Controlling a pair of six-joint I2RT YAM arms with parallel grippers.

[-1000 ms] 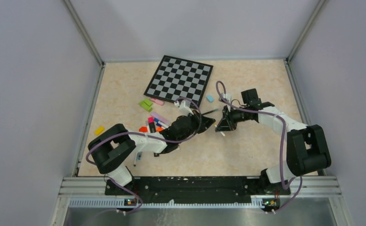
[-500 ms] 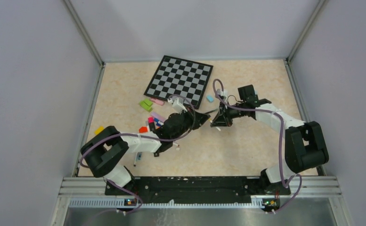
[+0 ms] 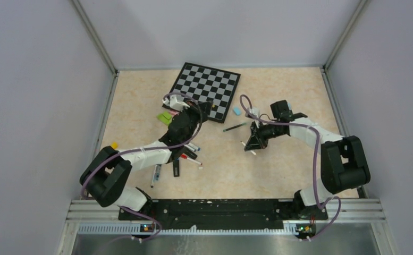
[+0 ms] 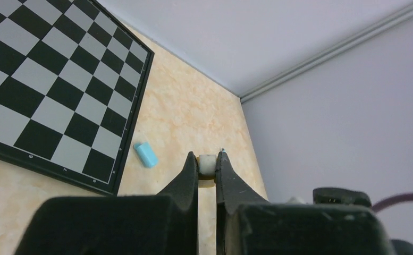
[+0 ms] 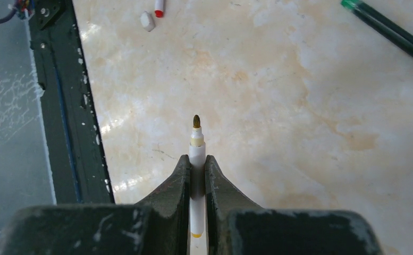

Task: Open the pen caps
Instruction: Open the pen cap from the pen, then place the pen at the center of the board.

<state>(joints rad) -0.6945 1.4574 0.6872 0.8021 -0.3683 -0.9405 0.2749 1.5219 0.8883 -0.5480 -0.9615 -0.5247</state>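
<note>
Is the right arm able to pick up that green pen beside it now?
Probably not yet: the right gripper is shut on an uncapped white marker. The green pen lies close with nothing between, so only the full grip blocks it.

Left end effector (image 4: 208, 166) reaches far forward, right end effector (image 5: 196, 166) points inward, both clamped tight.

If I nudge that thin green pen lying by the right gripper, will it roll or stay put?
Likely rolls: the green pen looks slim and round, lying flat on the glossy table. Probably light and stiff, since its barrel runs straight. A push along its length may just skid it.
</note>
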